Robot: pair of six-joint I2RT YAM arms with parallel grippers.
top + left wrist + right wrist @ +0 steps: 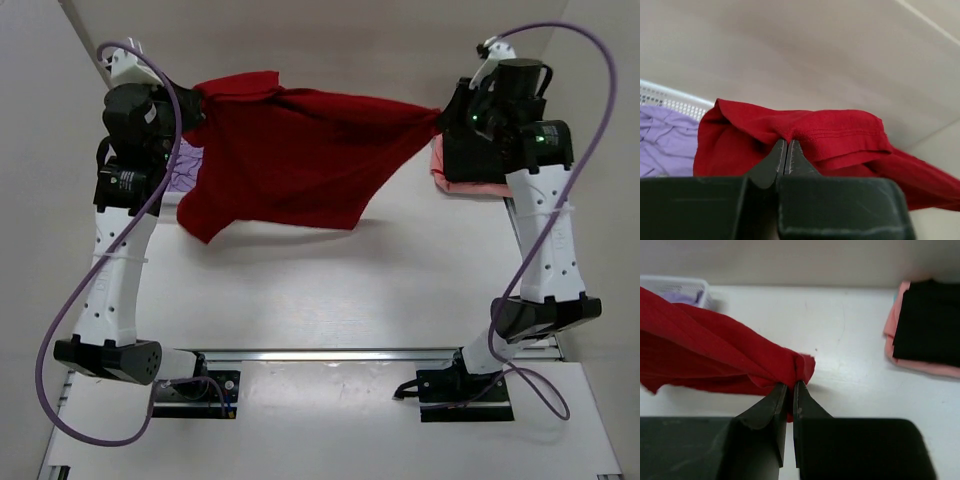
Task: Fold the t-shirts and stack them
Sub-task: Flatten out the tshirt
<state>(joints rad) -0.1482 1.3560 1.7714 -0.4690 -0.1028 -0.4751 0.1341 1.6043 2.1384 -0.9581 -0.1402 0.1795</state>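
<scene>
The red t-shirt (290, 165) hangs stretched above the table (400, 290) from ten to two o'clock. The left gripper (786, 150) pinches its hem and the right gripper (789, 390) a bunched corner. At two o'clock, a black t-shirt (930, 322) lies folded on a salmon pink t-shirt (890, 330).

White mesh basket (690, 286) at the tabletop's (330, 290) far left corner, close against the pale back wall (350, 40). Tabletop white, matte. Metal rail (340, 354) runs along its near edge.

lavender shirt (188, 170): mostly behind left arm (120, 240); black shirt (927, 322): cut by edge
</scene>
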